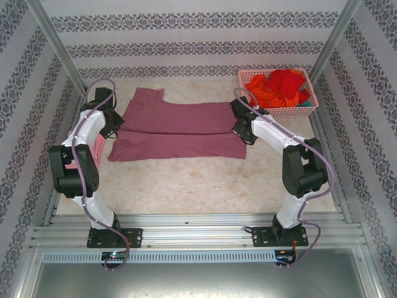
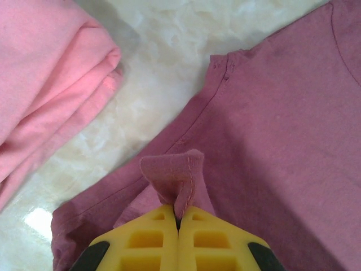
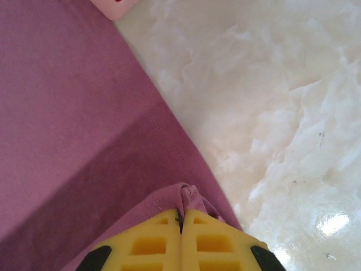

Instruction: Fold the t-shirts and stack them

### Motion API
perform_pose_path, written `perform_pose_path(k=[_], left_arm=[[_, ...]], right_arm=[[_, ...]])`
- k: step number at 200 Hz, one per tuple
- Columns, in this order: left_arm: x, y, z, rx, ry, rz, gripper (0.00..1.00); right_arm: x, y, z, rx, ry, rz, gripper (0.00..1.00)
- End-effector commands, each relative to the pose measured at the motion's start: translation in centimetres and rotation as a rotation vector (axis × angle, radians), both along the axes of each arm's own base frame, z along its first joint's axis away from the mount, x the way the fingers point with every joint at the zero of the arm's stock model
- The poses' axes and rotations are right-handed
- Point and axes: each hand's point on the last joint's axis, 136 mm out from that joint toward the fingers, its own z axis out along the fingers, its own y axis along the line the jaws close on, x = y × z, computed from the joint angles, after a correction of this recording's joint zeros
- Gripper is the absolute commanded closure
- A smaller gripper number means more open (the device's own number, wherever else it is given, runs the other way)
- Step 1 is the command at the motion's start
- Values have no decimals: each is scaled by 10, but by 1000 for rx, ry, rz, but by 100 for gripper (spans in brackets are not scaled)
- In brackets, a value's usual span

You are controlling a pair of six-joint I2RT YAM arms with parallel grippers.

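Note:
A dusty mauve t-shirt [image 1: 177, 130] lies across the middle of the table, partly folded along its length. My left gripper [image 1: 115, 127] is at its left edge, and in the left wrist view the left gripper [image 2: 179, 217] is shut on a pinched-up fold of the mauve cloth [image 2: 271, 141]. At the shirt's right edge, my right gripper [image 1: 239, 128] is shut on the hem, as the right wrist view shows at the gripper [image 3: 180, 217] over the mauve shirt [image 3: 67, 113]. A folded light pink t-shirt [image 2: 45, 84] lies just left of the left gripper. Red [image 1: 284, 82] and orange [image 1: 263, 96] t-shirts are heaped in the basket.
The pink lattice basket [image 1: 291, 112] stands at the back right, close behind the right arm; its corner [image 3: 115, 7] shows at the top of the right wrist view. Patterned walls and metal posts enclose the table. Bare marbled tabletop [image 1: 186, 183] lies in front of the mauve shirt.

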Motion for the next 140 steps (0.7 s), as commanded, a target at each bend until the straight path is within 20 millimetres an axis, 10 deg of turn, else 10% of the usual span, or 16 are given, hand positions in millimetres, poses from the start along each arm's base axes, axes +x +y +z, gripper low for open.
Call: perform_pose_path(k=[1,40,67,96,140], left_arm=[[12,-1,5,9,-27,-10,100],[17,-4,-1,-2,-20,-23,94],[19,-9,1,-26,-49,-41,39],[10,-14,12,-28,-105,-58,3],[-13,-44,-15,-173,-135,-60,7]], right_arm=[[4,-8,-2,-18,19,-24,100],[10,-3,-5,-6,17,-15,95],[18,7,9,21,-66,45,46],[10,13,34,-15,-176,107,32],[-9,69,3,60,-161,335,33]])
